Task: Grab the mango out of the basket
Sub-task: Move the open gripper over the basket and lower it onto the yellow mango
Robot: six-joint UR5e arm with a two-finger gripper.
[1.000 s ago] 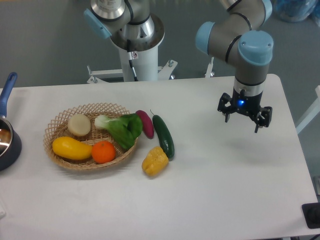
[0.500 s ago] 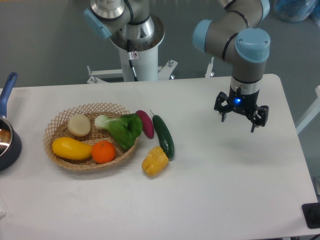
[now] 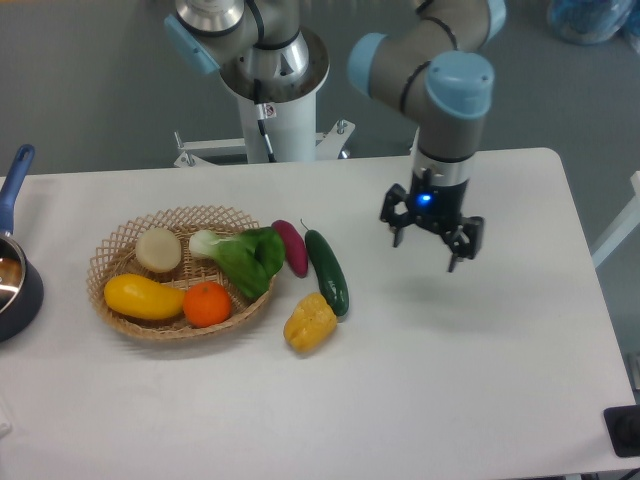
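The mango [image 3: 144, 297] is a smooth yellow oval lying at the front left of the woven wicker basket [image 3: 119, 237] on the left of the white table. A round orange [image 3: 207, 304] lies right beside it in the basket. My gripper [image 3: 427, 246] hangs open and empty above the table, well to the right of the basket and right of the vegetables. Its fingers [image 3: 453, 262] point down.
The basket also holds a pale round vegetable [image 3: 158, 249] and a leafy green [image 3: 243, 257]. A purple vegetable [image 3: 293, 247], a dark green cucumber [image 3: 327, 272] and a lumpy yellow pepper [image 3: 309, 322] lie just right of the basket. A blue pan [image 3: 12, 280] sits at the left edge.
My gripper has moved left across the table toward the vegetables and basket, still open. The objects have not moved.
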